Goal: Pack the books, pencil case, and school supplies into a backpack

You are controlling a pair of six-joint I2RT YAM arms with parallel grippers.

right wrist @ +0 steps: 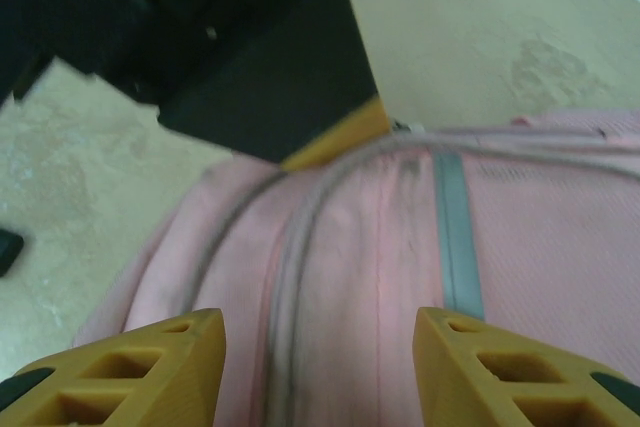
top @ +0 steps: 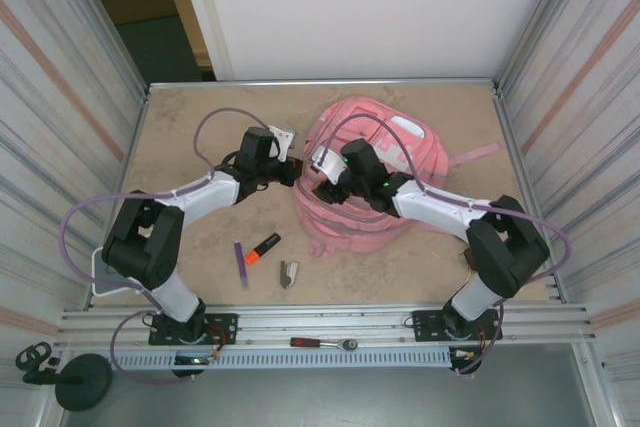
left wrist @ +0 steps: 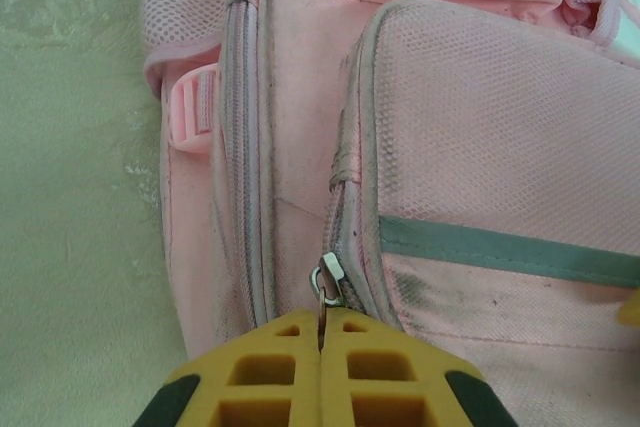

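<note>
While left jaws clench the zipper pull (left wrist: 325, 285), right jaws gape — over the backpack (right wrist: 380, 277).

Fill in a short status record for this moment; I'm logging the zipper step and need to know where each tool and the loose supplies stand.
backpack: pink, lying flat
left tool: shut on the zipper pull at the backpack's side seam
right tool: open, over the backpack's pink fabric, holding nothing
loose supplies: purple pen, orange highlighter and small silvery piece, lying outside the backpack on its near-left side
packing status: these three supplies not yet packed
</note>
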